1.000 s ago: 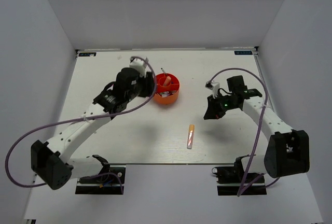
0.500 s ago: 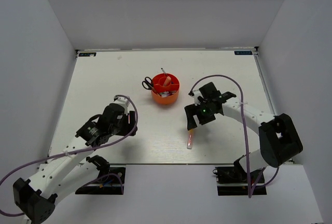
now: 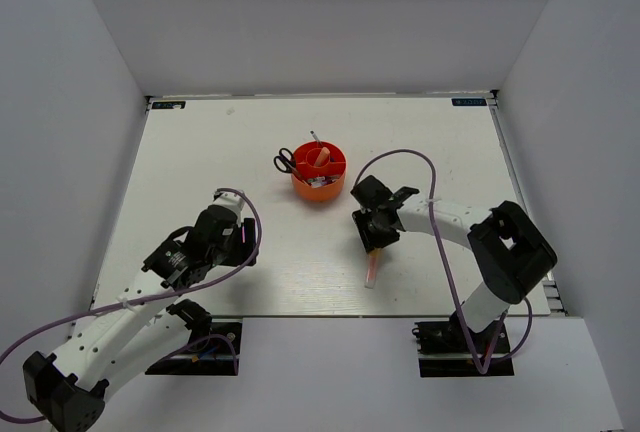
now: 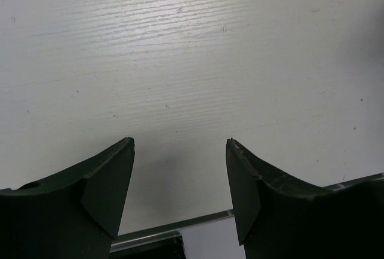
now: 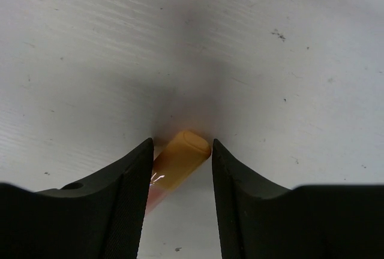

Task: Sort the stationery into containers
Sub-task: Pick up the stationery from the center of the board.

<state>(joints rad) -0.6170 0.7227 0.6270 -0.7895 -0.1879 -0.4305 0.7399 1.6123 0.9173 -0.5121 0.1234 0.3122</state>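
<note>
Straddling the orange end of the marker stick (image 5: 180,158), the right tool (image 5: 182,142) stands half closed, fingers at its sides; whether they pinch it I cannot tell. It lies on the counter (image 3: 200,152), apart from the orange organiser (image 3: 322,192). The left tool (image 4: 180,145) gapes wide, empty.

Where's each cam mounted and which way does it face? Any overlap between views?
Top external: above and behind the robot, looking down on the table; shows left arm to left gripper, right arm to right gripper, organiser, marker.
Left wrist: facing down at bare table by an edge; own open fingers frame it.
Right wrist: facing down; own fingers astride the marker's orange end.
Shared: top and right wrist both show the marker.
</note>
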